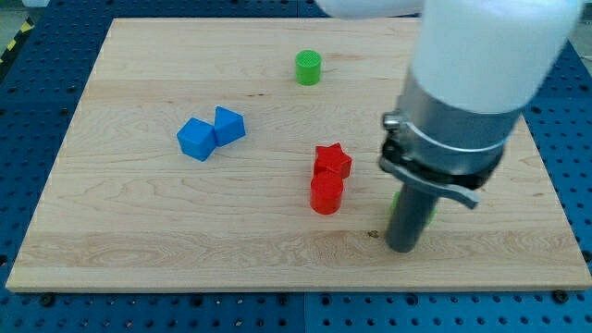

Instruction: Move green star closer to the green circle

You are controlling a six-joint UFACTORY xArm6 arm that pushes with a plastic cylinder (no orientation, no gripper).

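Observation:
The green circle [308,67] stands near the view's top, at the board's middle. The green star is almost wholly hidden behind my rod; only a sliver of green [431,211] shows mostly at the rod's left side, at the view's lower right. My tip [402,248] rests on the board right below that green sliver in the view. The arm's white and grey body fills the view's upper right.
A red star [333,161] touches a red cylinder [326,194] just left of my tip. Two blue blocks [211,133] sit together at the view's left. The wooden board [139,240] ends in an edge on a blue perforated table.

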